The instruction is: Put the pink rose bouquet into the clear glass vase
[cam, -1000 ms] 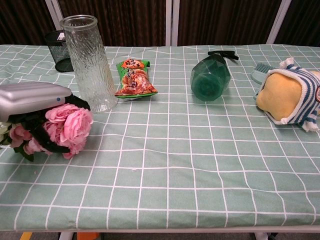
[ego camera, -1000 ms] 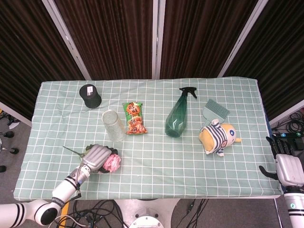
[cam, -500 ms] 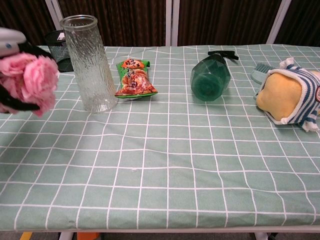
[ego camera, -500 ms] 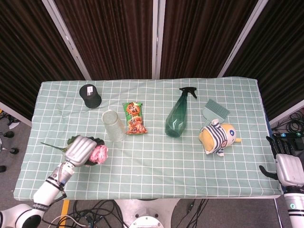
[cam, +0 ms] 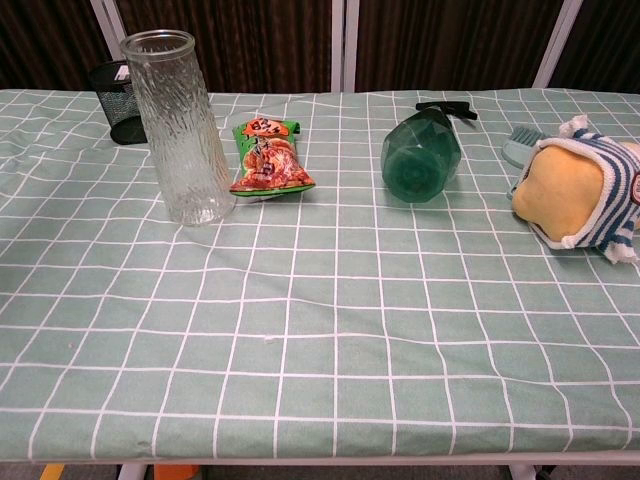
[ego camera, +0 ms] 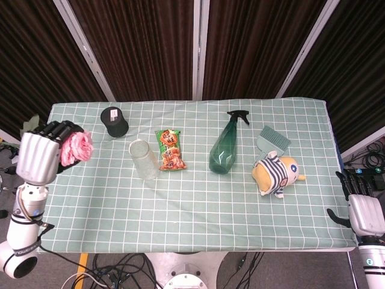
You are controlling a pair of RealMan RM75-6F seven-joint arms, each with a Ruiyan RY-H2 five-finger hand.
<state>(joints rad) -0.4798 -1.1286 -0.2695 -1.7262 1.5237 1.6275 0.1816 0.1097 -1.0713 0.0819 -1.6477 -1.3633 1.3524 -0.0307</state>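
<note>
In the head view my left hand [ego camera: 41,155] is raised high at the far left and grips the pink rose bouquet [ego camera: 77,146], whose blooms point right toward the table. The clear glass vase [ego camera: 143,159] [cam: 180,125] stands upright on the checked cloth, well to the right of the bouquet and below it. Neither the bouquet nor the left hand shows in the chest view. My right hand [ego camera: 363,208] hangs beyond the table's right edge with its fingers apart and nothing in it.
A black mesh cup [ego camera: 114,121] stands behind the vase. A snack packet [ego camera: 170,149] lies just right of it. Further right lie a green spray bottle [ego camera: 226,145], a small brush [ego camera: 272,141] and a striped plush toy [ego camera: 277,172].
My left hand has lifted the bouquet off the cloth, up and to the left, out of the chest view. The right hand has not moved.
</note>
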